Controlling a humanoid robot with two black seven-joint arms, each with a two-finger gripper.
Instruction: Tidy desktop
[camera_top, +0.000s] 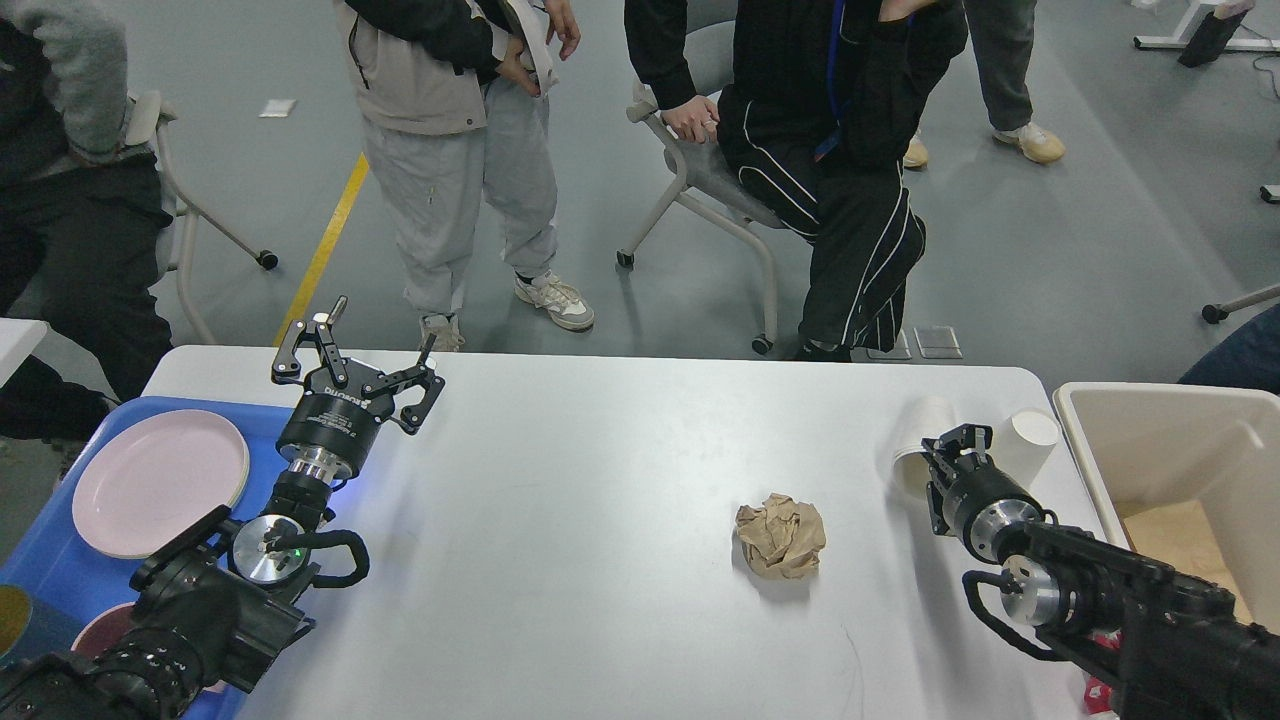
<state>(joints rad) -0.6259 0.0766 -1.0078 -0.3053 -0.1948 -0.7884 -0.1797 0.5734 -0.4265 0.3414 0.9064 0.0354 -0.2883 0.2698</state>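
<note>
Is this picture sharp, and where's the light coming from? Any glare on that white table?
Head view: sharp throughout, no motion blur. Light is soft and overhead; the crumpled paper ball casts only a faint shadow on the desktop, which shows a mild sheen, no hard glare. The right claw looks dark, its details hard to read.

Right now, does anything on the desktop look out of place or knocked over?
Yes. A crumpled brown paper ball lies loose in the middle of the desktop. Near the right edge, one white paper cup lies tipped on its side by the right claw, while a second cup stands upright beside the beige bin.
</note>
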